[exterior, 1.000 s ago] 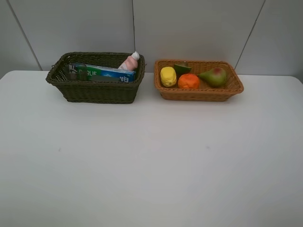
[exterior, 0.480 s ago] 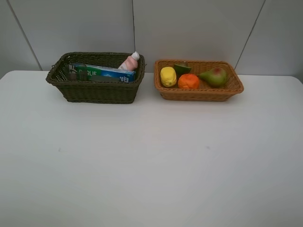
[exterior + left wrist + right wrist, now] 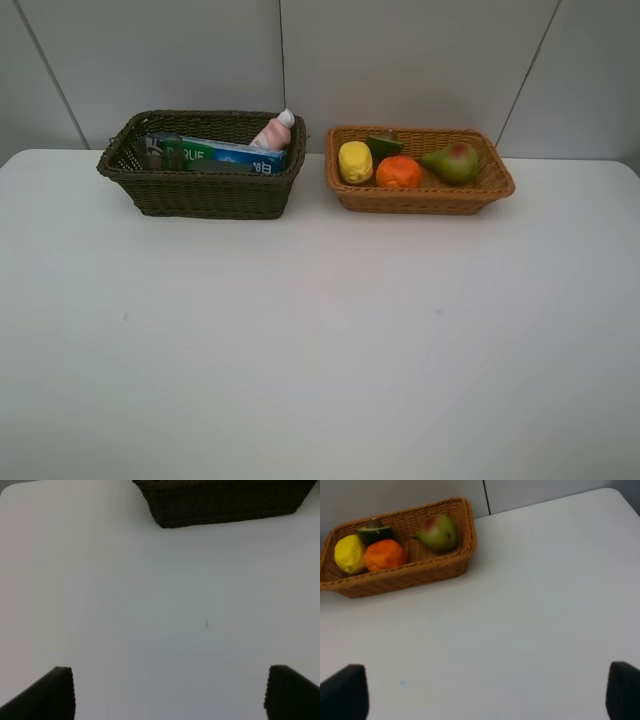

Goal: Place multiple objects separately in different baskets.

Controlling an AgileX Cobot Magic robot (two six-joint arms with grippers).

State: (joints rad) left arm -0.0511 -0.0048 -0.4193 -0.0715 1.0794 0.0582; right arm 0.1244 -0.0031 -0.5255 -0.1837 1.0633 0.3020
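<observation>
Crosswise, toothpaste box [image 3: 218,153] spans dark basket [image 3: 200,190]; both grippers gape (holding nothing).

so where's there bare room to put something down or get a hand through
The whole white table in front of both baskets is bare. A narrow strip between the dark basket and the tan basket would be tight for a hand. The tan basket is crowded with lemon, orange and pear.

You have the whole white table [image 3: 320,340] bare to sweep across, with only the dark basket [image 3: 200,190] and tan basket [image 3: 420,195] standing side by side along the back wall [image 3: 400,60].
</observation>
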